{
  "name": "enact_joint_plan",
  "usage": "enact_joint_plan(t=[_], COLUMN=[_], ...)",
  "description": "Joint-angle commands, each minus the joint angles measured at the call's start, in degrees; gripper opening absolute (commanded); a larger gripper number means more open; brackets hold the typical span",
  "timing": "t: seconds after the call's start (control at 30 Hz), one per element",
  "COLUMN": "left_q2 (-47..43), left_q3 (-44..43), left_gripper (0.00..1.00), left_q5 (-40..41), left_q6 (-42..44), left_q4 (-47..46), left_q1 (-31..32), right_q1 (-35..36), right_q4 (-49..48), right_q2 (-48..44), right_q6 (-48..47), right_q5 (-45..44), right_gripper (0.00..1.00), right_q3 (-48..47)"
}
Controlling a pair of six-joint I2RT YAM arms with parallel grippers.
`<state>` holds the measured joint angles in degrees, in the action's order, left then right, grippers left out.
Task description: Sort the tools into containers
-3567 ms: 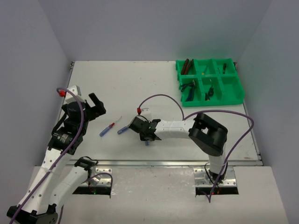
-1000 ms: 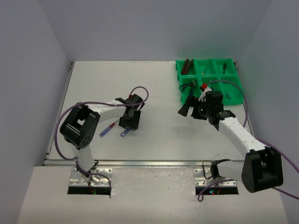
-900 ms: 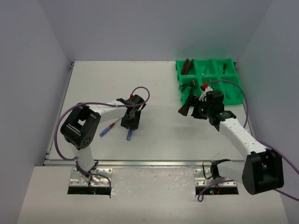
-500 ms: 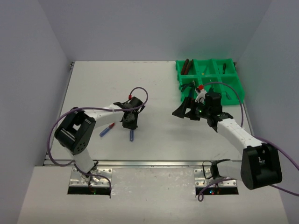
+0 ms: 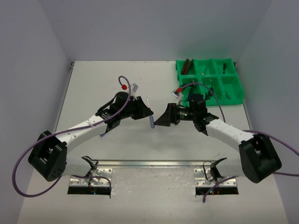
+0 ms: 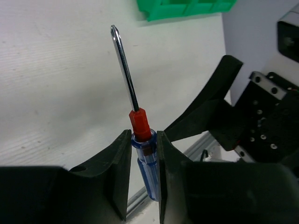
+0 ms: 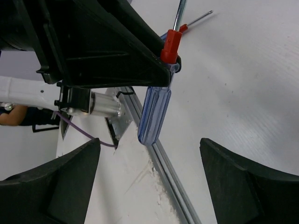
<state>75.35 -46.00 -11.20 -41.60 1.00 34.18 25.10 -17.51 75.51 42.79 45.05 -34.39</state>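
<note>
Blue-handled, red-collared steel screwdriver point(image 6: 139, 125) | left pincer point(image 6: 142, 140) clenched on it, above bench point(image 5: 103, 79) | right pincer point(image 5: 161, 116) spread, facing | step: handover, likely | next: right grips free handle end

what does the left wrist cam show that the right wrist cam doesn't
Only the left wrist view: the blue-handled screwdriver with its whole metal shaft up to the tip, and a corner of the green tray beyond. Only the right wrist view: a second screwdriver lying on the table, and the right hand with both fingers spread wide. Both: that screwdriver clamped in the left hand just below its red collar, the handle's free end hanging below the grip.
</note>
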Motion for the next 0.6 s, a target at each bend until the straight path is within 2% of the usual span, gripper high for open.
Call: enact_joint_plan(t=[0.0,0.13,0.2,0.23,0.3,0.33,0.37,0.4,0.43,0.5,0.53,0.57], left_q2=[-1.3,-1.3,-1.3,-1.5,-2.1,-2.4,-2.8,-3.5,-3.9,-5.2,-5.9,-6.9], left_q3=[0.7,2.5,2.9,2.9,3.7,3.5,2.7,1.1,-2.6,-7.7,-8.7,-12.3], left_gripper=[0.0,0.0,0.0,0.0,0.06,0.25,0.58,0.81,0.98,1.0,1.0,1.0], left_q5=[-7.8,-10.1,-10.3,-10.4,-10.0,-9.3,-7.2,-4.1,-0.9,14.8,17.4,26.1], left_q6=[-5.6,-7.9,-8.1,-8.1,-8.0,-7.3,-5.9,-2.7,-0.7,3.3,4.3,5.2], left_q4=[-12.7,-16.4,-17.3,-17.3,-18.0,-17.1,-14.3,-10.4,-1.1,12.6,18.3,25.4], left_q1=[1.1,1.7,2.2,2.3,2.4,2.4,2.4,2.4,2.4,2.4,2.3,2.2], right_q1=[3.6,4.7,5.1,5.1,5.4,5.4,5.4,5.4,5.3,4.7,3.6,1.0], right_q4=[-9.0,-9.4,-9.7,-10.0,-9.8,-8.9,-5.9,-2.8,3.9,12.8,14.8,21.5], right_q2=[1.9,3.7,4.2,4.3,4.8,4.7,4.3,4.0,3.6,2.7,2.6,2.3], right_q6=[4.2,4.2,4.3,4.3,4.3,3.9,3.0,-0.1,-2.4,-7.7,-9.8,-11.9], right_q5=[-1.3,-2.5,-2.8,-2.9,-3.1,-3.9,-6.2,-8.2,-12.8,-21.3,-23.2,-29.9], right_gripper=[0.81,0.63,0.48,0.47,0.08,0.0,0.0,0.0,0.0,0.0,0.0,0.0], right_q3=[-0.5,-2.0,-2.4,-2.6,-3.3,-3.5,-4.0,-5.4,-6.3,-9.0,-10.2,-11.6])
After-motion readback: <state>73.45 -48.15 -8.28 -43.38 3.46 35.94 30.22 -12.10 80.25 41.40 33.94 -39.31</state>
